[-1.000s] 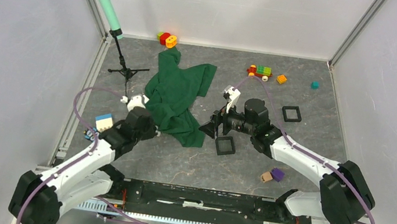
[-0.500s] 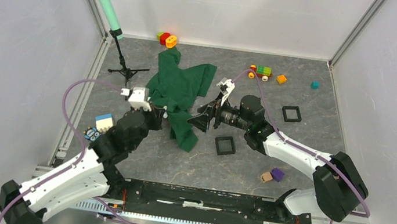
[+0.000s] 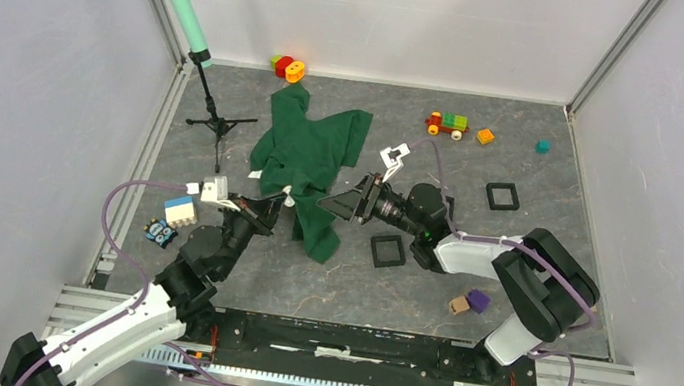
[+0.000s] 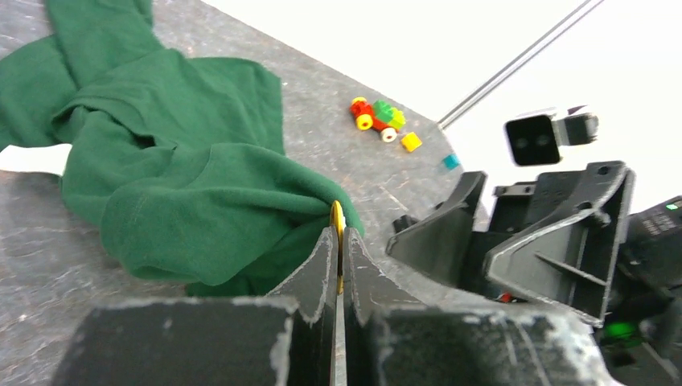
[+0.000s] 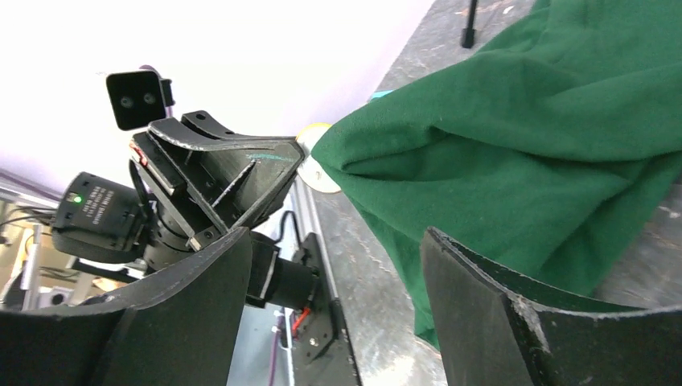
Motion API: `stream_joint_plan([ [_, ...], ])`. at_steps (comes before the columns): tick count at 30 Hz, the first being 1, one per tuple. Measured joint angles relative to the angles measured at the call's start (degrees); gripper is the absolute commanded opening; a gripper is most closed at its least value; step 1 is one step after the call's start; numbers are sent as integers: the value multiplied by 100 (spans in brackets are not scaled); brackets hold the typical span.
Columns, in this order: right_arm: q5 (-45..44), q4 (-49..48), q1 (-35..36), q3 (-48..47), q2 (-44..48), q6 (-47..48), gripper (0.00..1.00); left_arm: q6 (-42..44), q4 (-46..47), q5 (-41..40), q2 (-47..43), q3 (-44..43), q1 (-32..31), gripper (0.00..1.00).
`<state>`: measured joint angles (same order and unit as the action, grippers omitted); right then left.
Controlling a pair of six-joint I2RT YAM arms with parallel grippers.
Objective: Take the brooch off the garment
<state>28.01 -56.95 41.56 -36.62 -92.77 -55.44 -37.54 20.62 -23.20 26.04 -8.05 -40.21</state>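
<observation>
Compared with a second ago, the left arm has lifted its pincer higher. Its left pincer (image 4: 334, 235) is now off the cloth's left edge and draws a fold along with it. The lower flap of the garment (image 4: 201, 193), which lay spread towards the right arm, is now bunched into a narrow tongue.

I judge from this that the pull-off has begun but is not finished. The cloth is drawn to a taut point right at the pincer tips, so the pin probably still bites the fabric.

The left pincer is clamped nearly flat, with only a sliver of gap between the jaws. In that gap sits the brooch (image 4: 337, 219), a pale round disc seen edge-on from the left wrist and as a small cream circle from the right wrist. It is at the very tips and touches the green point just beyond them.

The right arm has swung in leftwards over the same second. Its right pincer (image 5: 336, 241) now faces the left one across the bunched fold. Its jaws are spread wide and hold nothing. The cloth lies ahead of and between them, but I cannot tell whether either finger touches it. The rest of the garment rests on the desk (image 3: 525, 158) beyond both pincers.
</observation>
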Motion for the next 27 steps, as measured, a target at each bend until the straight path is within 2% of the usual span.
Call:
stream_joint_plan([
  [7, 26, -737, 262, -76, -472, -662, 79, -188, 365, 197, -44, 74, 0, 2],
  [17, 39, -820, 317, -520, -990, -879, 74, -369, 118, 382, 22, -4, 2, 2],
  [19, 37, -813, 317, -577, -1051, -887, 71, -439, 63, 409, 9, -4, 2, 2],
  [24, 39, -811, 317, -636, -1174, -933, 56, -662, 20, 525, 66, -4, 7, 2],
  [27, 42, -811, 317, -645, -1211, -962, 55, -791, 48, 564, 127, -4, 13, 2],
])
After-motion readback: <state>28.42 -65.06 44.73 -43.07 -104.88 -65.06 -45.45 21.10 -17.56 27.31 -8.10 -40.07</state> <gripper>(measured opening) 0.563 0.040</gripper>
